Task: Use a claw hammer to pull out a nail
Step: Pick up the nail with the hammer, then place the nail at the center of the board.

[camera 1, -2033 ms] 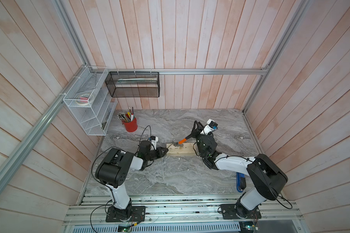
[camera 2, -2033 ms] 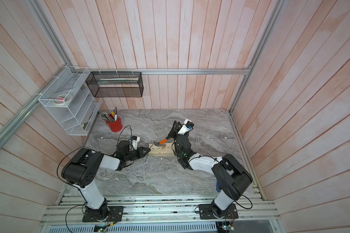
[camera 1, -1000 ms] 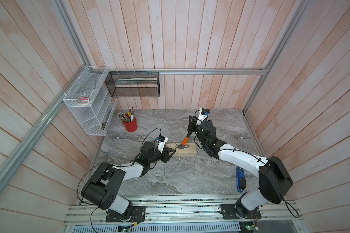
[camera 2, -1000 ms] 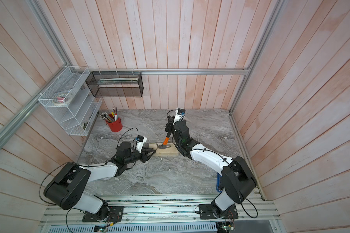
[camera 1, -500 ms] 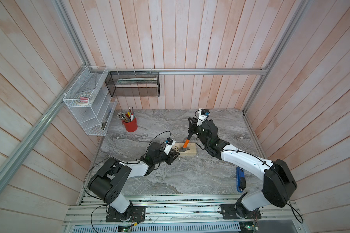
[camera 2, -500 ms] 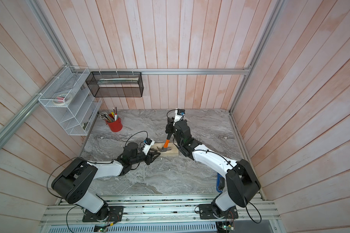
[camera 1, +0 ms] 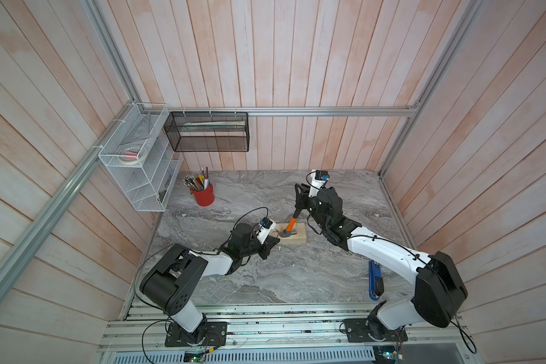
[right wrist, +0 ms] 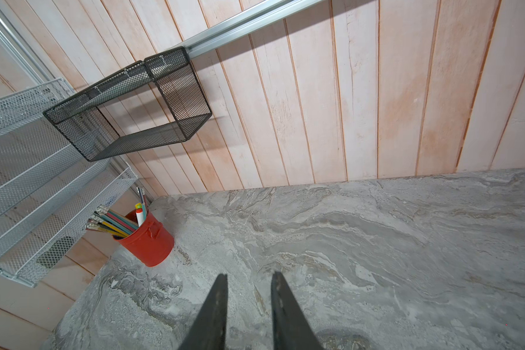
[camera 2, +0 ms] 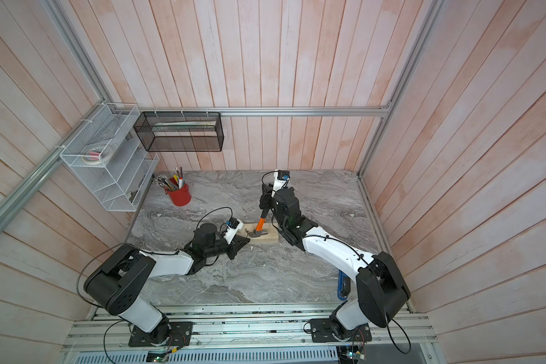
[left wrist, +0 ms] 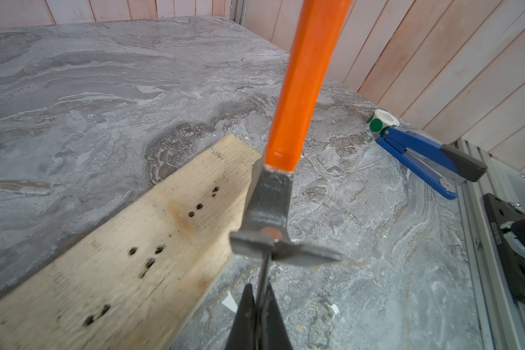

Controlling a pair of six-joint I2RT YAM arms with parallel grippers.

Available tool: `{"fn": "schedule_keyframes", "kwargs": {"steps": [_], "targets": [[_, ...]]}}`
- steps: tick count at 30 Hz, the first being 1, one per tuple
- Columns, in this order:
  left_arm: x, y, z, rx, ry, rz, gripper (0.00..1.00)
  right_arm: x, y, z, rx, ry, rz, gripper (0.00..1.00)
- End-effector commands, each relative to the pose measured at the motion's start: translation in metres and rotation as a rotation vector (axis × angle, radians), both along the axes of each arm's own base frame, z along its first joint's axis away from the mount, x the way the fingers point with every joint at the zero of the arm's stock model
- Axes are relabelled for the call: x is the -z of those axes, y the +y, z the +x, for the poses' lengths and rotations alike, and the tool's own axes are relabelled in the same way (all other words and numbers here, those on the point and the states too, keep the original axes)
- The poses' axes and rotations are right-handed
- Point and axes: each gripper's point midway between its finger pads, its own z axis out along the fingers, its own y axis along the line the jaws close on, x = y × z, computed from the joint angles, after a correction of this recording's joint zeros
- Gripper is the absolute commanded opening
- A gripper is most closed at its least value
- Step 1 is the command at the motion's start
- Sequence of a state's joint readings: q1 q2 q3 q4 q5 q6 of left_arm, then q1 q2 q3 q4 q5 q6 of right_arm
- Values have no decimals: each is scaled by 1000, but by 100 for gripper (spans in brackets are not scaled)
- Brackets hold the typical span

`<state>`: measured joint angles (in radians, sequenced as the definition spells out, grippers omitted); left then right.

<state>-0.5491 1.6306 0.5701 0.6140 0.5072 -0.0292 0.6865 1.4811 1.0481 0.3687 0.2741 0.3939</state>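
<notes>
Both grippers are closed now: the left gripper (left wrist: 259, 306), spread a second ago, has pinched the nail (left wrist: 264, 269) hanging under the claw hammer (left wrist: 297, 100), held handle-up over the wooden block (left wrist: 119, 257) by the right gripper (camera 1: 300, 201), so the nail looks freed

Claw hammer (camera 1: 286, 232) stands over the board (camera 1: 299, 235); cup (camera 1: 203, 197) behind left, stapler (camera 1: 374, 279) front right
</notes>
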Motion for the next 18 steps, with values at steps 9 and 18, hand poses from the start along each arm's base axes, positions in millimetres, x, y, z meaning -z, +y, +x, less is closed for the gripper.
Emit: {"fn": "schedule_keyframes", "kwargs": {"steps": [9,18], "targets": [[-26,-18,-27,213,32,-72,0,-12,-6,-9,-68,-40,-247,0],[-28,51,18,-215,301,-251,0,30,-26,-8,-47,162,-378,0]]}}
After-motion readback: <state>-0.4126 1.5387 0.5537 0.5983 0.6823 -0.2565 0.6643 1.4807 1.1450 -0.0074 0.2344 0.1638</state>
